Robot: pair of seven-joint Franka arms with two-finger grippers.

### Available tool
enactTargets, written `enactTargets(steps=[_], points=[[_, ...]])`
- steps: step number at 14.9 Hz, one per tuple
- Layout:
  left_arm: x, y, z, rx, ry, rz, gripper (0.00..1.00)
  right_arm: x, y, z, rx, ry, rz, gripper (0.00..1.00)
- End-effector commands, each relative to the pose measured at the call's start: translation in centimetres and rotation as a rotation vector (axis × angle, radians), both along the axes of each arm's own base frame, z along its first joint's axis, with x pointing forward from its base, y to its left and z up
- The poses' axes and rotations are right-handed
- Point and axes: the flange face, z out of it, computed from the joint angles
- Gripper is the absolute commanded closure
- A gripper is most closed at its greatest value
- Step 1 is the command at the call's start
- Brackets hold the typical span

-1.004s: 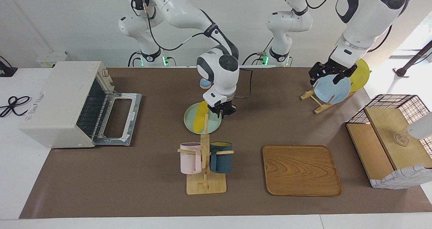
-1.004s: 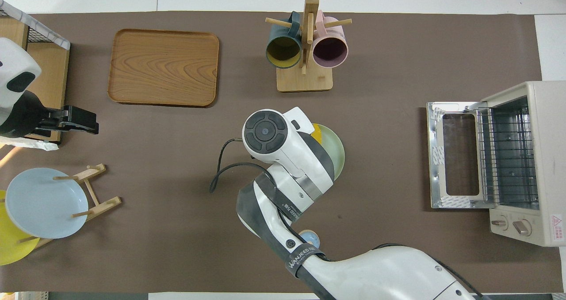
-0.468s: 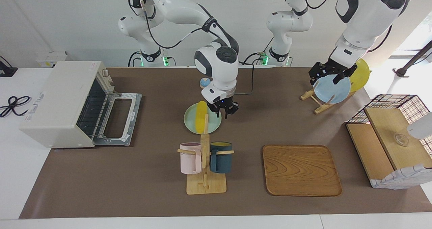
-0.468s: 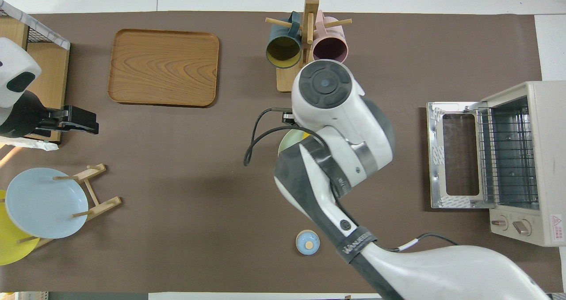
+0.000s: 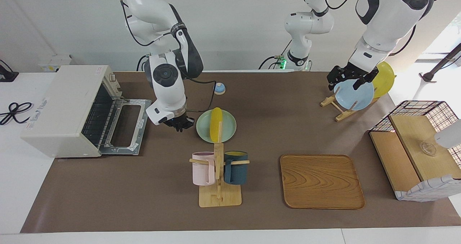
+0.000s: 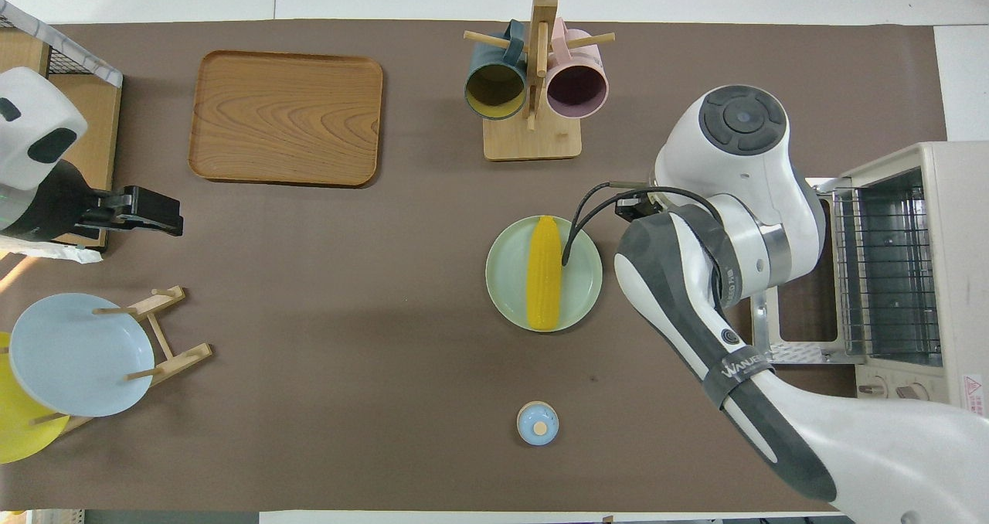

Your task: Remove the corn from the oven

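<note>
The yellow corn point(image 5: 216, 124) point(image 6: 544, 273) lies on a pale green plate point(image 5: 228, 129) point(image 6: 506, 292) in the middle of the table, outside the oven. The cream oven point(image 5: 61, 103) point(image 6: 954, 277) stands at the right arm's end with its door point(image 5: 126, 125) folded down flat and a bare wire rack inside. My right gripper point(image 5: 180, 123) hangs low between the oven door and the plate, apart from both and holding nothing; in the overhead view its own wrist hides it. My left gripper point(image 5: 347, 81) point(image 6: 166, 219) waits open in the air above the table between the plate rack and the wooden tray.
A mug rack point(image 5: 219, 172) with a pink and a dark blue mug stands farther from the robots than the plate. A wooden tray point(image 5: 321, 181), a rack with a blue plate point(image 5: 354, 94) and a yellow one, and a wire-framed wooden box point(image 5: 417, 154) lie toward the left arm's end. A small blue lid point(image 5: 219, 88) sits near the robots.
My right gripper left the plate and swung toward the oven's end of the table. The corn stayed lying on the plate. The left arm has not moved.
</note>
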Motion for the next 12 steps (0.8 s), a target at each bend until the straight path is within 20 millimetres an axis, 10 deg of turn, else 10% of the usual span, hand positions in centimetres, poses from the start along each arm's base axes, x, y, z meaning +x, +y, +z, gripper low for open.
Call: enactTargets(steps=[1,12], points=[[-1.5,-3.4,-0.3,0.006,-0.015,-0.064,0.00,-2.8,-4.3,-2.0,0.021,-0.007,0.004,1.00],[-5.7,-23.4,-7.3,-0.104,-0.038,-0.052,0.00,-4.3,-10.9,-6.0,-0.056,-0.020,-0.022,1.00]])
